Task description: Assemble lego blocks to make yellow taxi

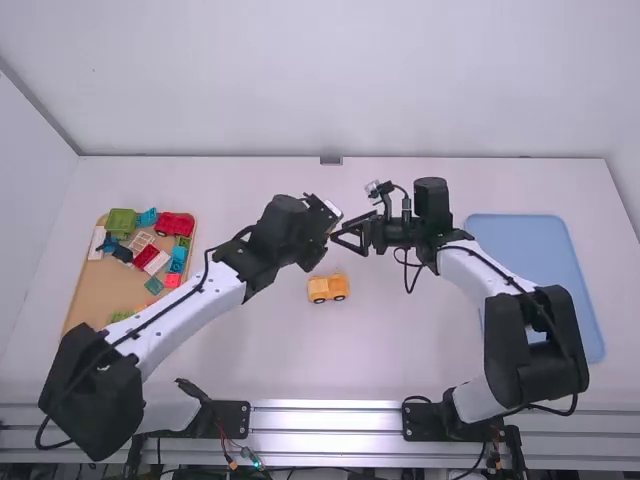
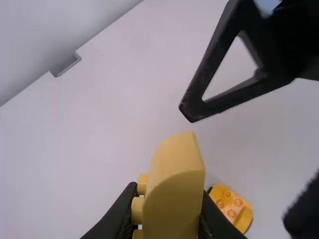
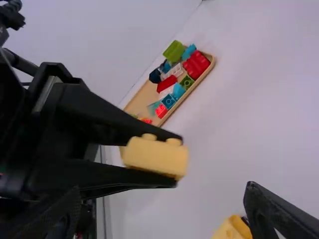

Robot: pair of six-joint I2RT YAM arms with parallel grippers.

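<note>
Across the white table [image 1: 230, 370], a pale blue, round-cornered plastic tray [image 1: 585, 270] lay toward three o'clock, larger than the tan tray [image 1: 88, 290] of mixed coloured blocks [image 1: 174, 224] toward nine. Near the centre, the black left gripper [image 1: 322, 228] had its fingers closed around a yellow block, while the black right gripper [image 1: 350, 236] stood wide and empty just beside it. Below them toward six o'clock sat the yellow toy car body [image 1: 328, 288], studded on top, raised at one end. Smallest was the gripped yellow plastic block [image 2: 174, 194], smoothly curved on one side, with round studs on another.
</note>
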